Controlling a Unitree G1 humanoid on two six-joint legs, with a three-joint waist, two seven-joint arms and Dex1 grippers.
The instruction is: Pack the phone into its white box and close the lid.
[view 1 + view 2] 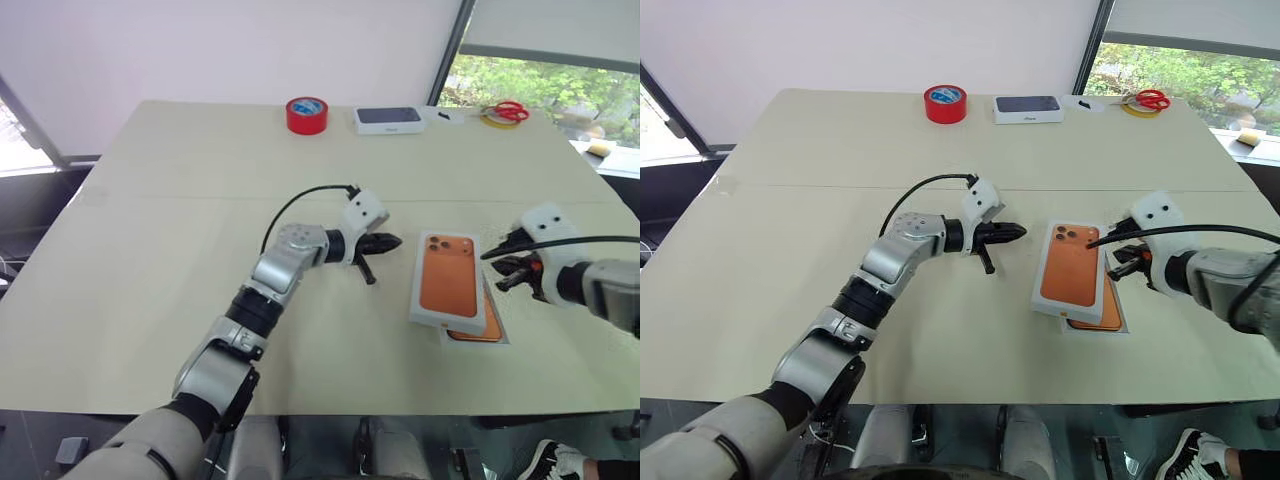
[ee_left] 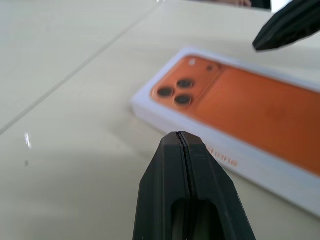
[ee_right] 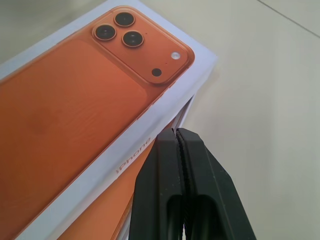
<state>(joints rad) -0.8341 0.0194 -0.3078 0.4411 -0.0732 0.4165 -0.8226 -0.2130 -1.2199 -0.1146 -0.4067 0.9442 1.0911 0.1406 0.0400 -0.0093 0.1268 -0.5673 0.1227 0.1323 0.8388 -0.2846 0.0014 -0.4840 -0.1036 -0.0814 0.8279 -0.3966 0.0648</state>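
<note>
Right gripper [image 1: 505, 268]: fingers pressed fully together, holding nothing. It stands just beside the lid [image 1: 447, 285], at the lid's right long edge, tips pointing toward that edge. The right wrist view puts the closed tips close against the lid's side wall, near the corner with the printed camera cluster. Whether they actually touch cannot be told.

Left gripper [image 1: 392, 241]: also closed tight and empty. It stands near the lid's left side, opposite the far corner, with a clear strip of table [image 1: 180, 250] between them. Its tips point across at the lid.

Lid: lies printed face up, long axis running away from the robot and skewed slightly. It rests on top of the white box [image 1: 503, 330] but not square to it. The box's near right corner juts out from under the lid's near end, and a strip of the phone [image 1: 478, 331] shows there, lying in the box.

Finding: the lid is on but not seated. The right gripper is the nearer, on the side toward which the box protrudes. Judgement: the lid must be nudged rightward and twisted into line with the box before it can be pressed down, with the left gripper able to brace the opposite edge.
</note>
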